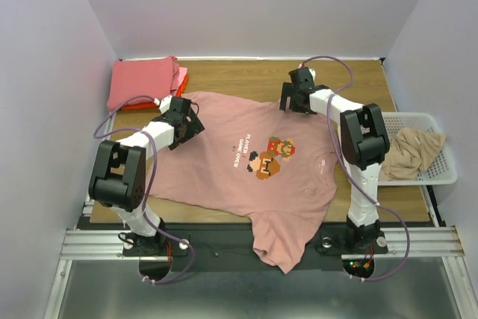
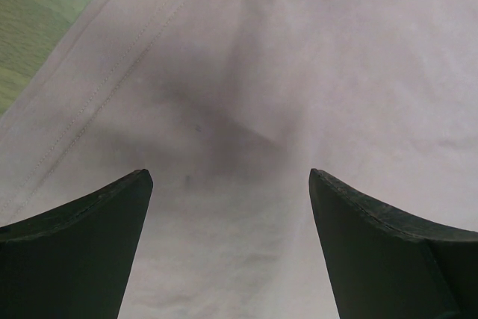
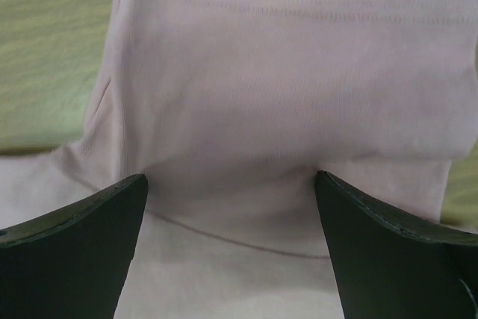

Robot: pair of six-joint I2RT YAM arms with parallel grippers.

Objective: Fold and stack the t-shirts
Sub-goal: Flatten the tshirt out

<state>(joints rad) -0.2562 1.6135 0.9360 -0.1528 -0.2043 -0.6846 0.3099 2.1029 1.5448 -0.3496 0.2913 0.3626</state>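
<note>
A dusty pink t-shirt (image 1: 246, 162) with a pixel-art figure print lies spread flat on the table, one sleeve hanging over the near edge. My left gripper (image 1: 188, 121) is open, low over its far-left hem corner; the pink cloth (image 2: 299, 72) fills the left wrist view between the fingers (image 2: 89, 214). My right gripper (image 1: 296, 98) is open over the far sleeve, seen in the right wrist view (image 3: 284, 95) between the fingers (image 3: 388, 229). A folded stack of coral-red, pink and orange shirts (image 1: 146, 82) lies at the back left. A tan shirt (image 1: 413, 153) lies crumpled in the basket.
A white plastic mesh basket (image 1: 441, 177) stands at the right edge of the wooden table (image 1: 239, 76). White walls close in the back and both sides. A metal rail (image 1: 239, 240) runs along the near edge by the arm bases.
</note>
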